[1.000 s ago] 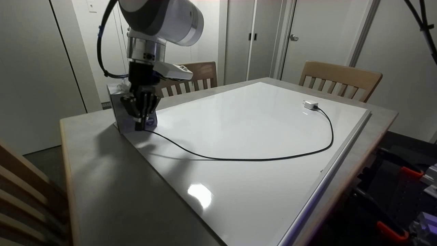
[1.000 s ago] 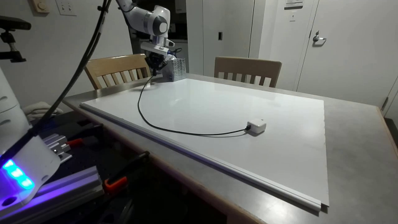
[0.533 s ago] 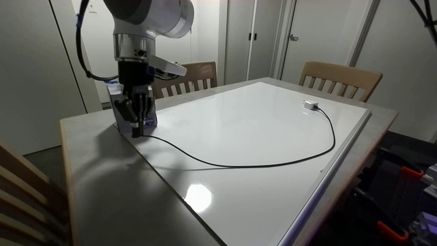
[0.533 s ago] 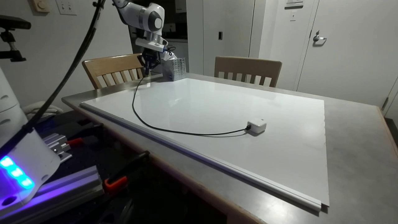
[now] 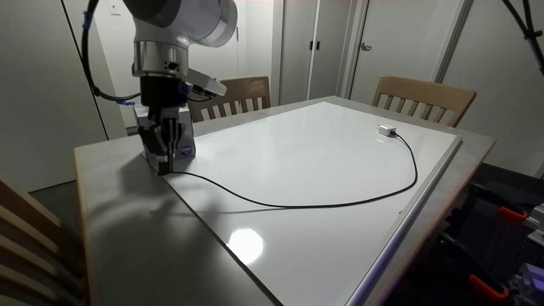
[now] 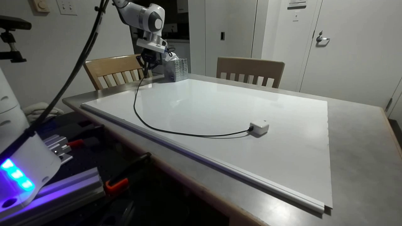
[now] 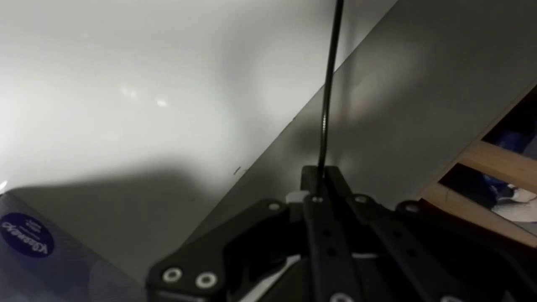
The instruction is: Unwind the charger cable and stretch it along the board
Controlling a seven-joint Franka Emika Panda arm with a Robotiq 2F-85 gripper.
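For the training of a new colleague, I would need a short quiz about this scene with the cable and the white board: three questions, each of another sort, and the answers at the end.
1. Multiple choice. What does the gripper hold?
A. a marker
B. the charger cable
C. a tissue

2. True or false. The charger cable runs perfectly straight.

3. Short answer. On what does the plug block rest?

Key
1. B. The charger cable enters between the closed fingertips.
2. False. It bends in a wide curve, as both exterior views show.
3. On the board.
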